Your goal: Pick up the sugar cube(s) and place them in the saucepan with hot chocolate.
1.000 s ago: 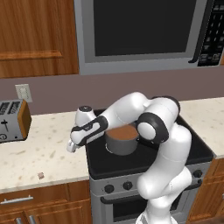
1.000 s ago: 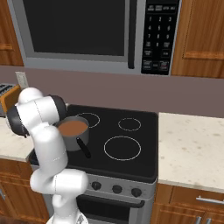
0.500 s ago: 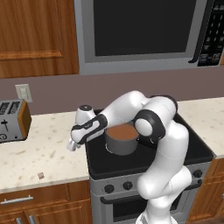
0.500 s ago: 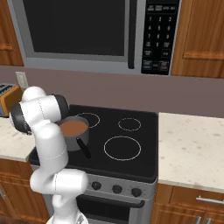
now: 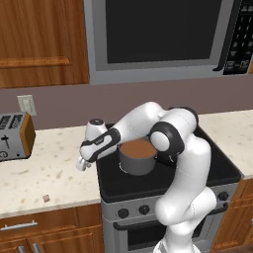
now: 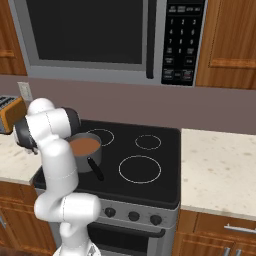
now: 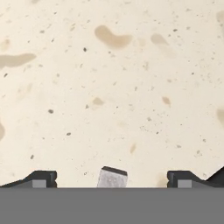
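A pale greyish sugar cube (image 7: 112,177) lies on the speckled counter, right between my two finger tips in the hand view. My gripper (image 7: 111,182) is open, one dark fingertip (image 7: 42,179) on each side of the cube and well apart from it. In the left base view my gripper (image 5: 82,165) hangs just over the counter, left of the stove. A pinkish-tan sugar cube (image 5: 46,198) sits near the counter's front edge. The grey saucepan (image 5: 137,156) with brown hot chocolate stands on the front left burner, and its black handle (image 6: 95,168) points toward the stove front.
A toaster (image 5: 15,136) stands at the far left of the counter, below a wall outlet (image 5: 25,104). The black cooktop (image 6: 145,165) has three free burners. A microwave (image 5: 158,37) hangs above the stove, with wooden cabinets on both sides.
My elbow has swung a little to the left. The gripper has hardly moved and stays open over the counter.
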